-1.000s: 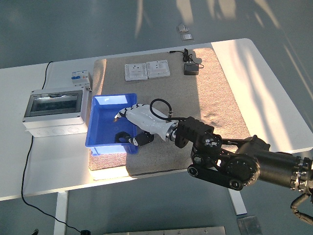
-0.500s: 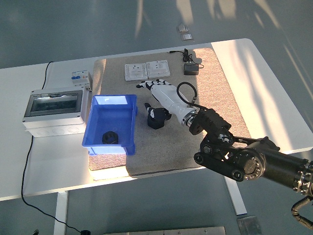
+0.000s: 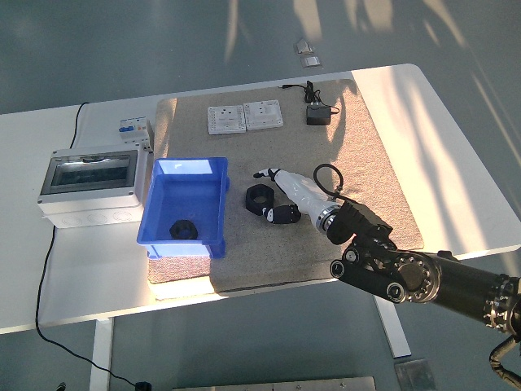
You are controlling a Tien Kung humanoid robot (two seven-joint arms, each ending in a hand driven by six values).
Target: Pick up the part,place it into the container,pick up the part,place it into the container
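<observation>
Robot hand (image 3: 281, 195) seemingly touching part (image 3: 258, 198)

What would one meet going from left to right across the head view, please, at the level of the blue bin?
Grey electrical box → blue bin with a black part inside → second black part on the mat → right hand.

High head view, looking down, table (image 3: 81, 269) whole

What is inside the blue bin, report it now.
One black part lies on the floor of the blue bin, toward its near end. The rest of the floor is bare. The near wall hides a thin strip of floor.
</observation>
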